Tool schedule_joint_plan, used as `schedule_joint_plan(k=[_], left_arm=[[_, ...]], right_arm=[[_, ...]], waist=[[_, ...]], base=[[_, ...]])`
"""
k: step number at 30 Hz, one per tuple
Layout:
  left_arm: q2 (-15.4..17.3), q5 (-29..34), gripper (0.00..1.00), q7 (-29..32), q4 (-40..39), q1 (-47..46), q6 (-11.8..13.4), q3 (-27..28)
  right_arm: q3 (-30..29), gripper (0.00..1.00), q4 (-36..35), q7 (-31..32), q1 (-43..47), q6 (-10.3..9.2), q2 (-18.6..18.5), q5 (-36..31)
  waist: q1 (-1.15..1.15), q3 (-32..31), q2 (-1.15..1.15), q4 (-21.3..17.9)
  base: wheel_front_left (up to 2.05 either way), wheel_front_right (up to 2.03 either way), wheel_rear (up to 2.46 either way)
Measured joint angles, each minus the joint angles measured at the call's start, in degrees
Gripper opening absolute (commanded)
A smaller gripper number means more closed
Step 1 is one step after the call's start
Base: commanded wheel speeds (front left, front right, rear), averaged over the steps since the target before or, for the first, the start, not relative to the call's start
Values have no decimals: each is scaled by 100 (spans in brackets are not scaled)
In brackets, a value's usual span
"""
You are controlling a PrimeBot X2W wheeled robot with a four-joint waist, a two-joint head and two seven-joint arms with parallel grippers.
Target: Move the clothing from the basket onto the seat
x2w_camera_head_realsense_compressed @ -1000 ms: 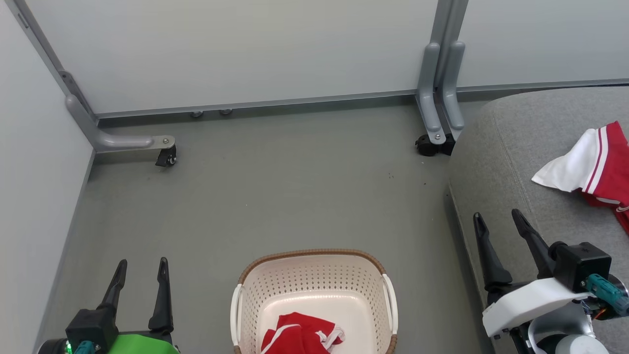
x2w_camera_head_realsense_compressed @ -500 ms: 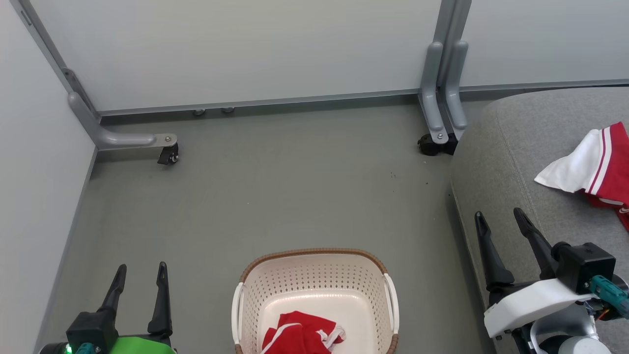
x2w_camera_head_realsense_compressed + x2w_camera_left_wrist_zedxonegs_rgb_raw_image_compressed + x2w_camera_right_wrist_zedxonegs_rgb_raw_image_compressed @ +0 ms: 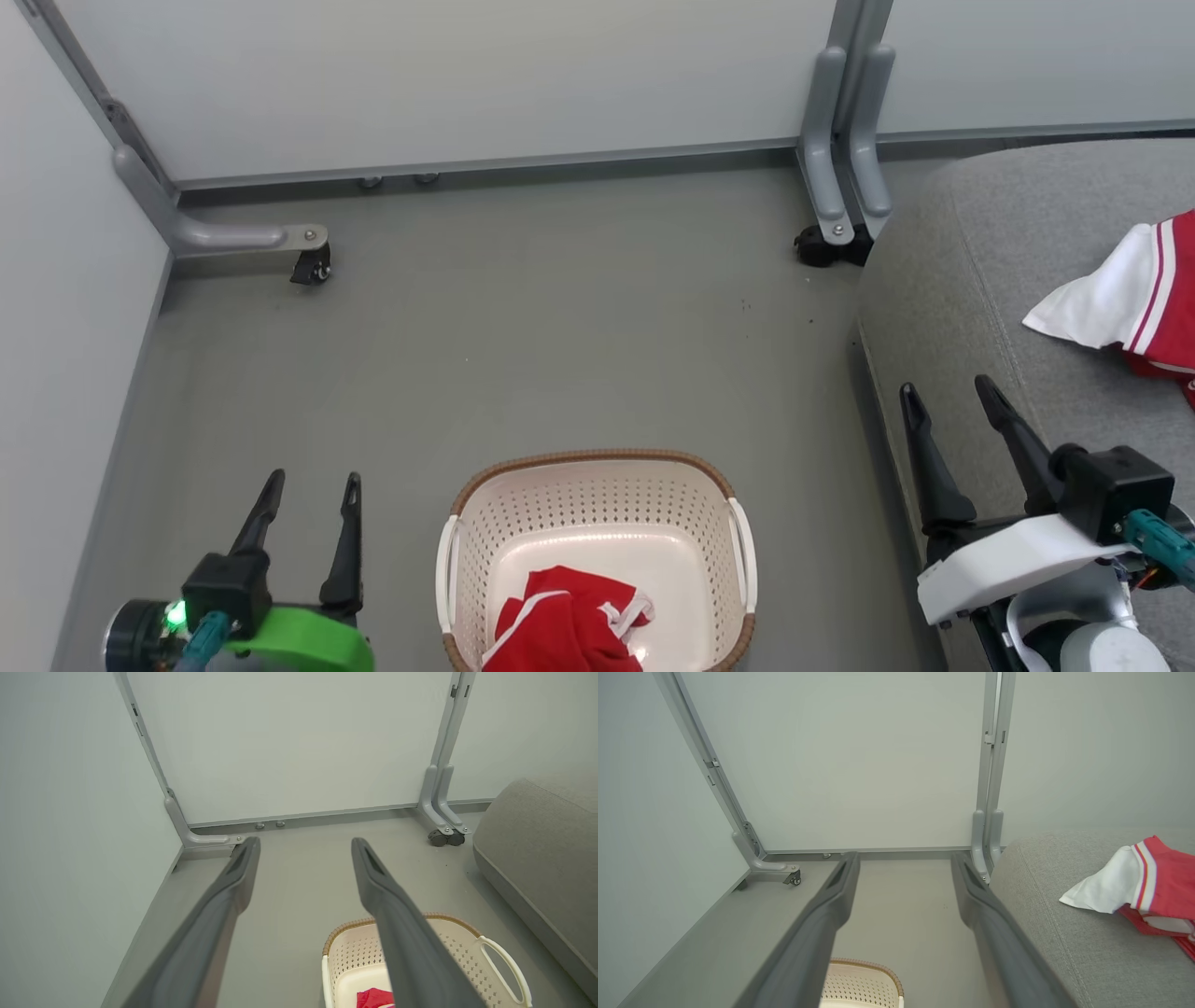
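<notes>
The cream basket (image 3: 597, 476) with a brown rim stands on the floor at the bottom centre, and a crumpled red piece of clothing (image 3: 565, 625) lies inside it. A second red and white garment (image 3: 1139, 303) rests on the grey seat (image 3: 962, 280) at the right. My left gripper (image 3: 313, 485) hovers open to the left of the basket, empty. My right gripper (image 3: 943, 392) is open and empty over the seat's left edge. The left wrist view shows the basket (image 3: 448, 933) below my open left gripper (image 3: 303, 844), and the right wrist view shows the garment (image 3: 1134, 884) on the seat (image 3: 1055, 914).
Pale partition panels enclose the back and left. Their grey feet with castors (image 3: 313, 266) (image 3: 826, 247) stand on the grey floor (image 3: 523, 327) between basket and wall.
The left gripper has moved right, closer to the basket. The whole view has tilted down a little. The right gripper keeps its place by the seat.
</notes>
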Motion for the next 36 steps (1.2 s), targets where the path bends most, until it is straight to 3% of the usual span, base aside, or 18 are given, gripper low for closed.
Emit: schedule_joint_plan(k=[12, 23, 36], left_arm=[[-101, 190, 100, 113, 1507, -1535, -177, -1540], [138, -1029, 100, 698, 2716, -3046, -185, -3822], [501, -2196, 100, 1082, 3501, -4240, -185, -5245]], right_arm=[[197, 100, -186, -136, -731, 0, -1, -33], [328, 100, -346, -375, -1399, 0, -3, -76], [506, 100, -343, -894, -1866, 0, -5, 186]], waist=[[0, 961, 0, -119], [1, 2170, 0, -359], [1, 3646, 0, -778]], base=[[0, 0, 0], [0, 0, 0], [0, 0, 0]])
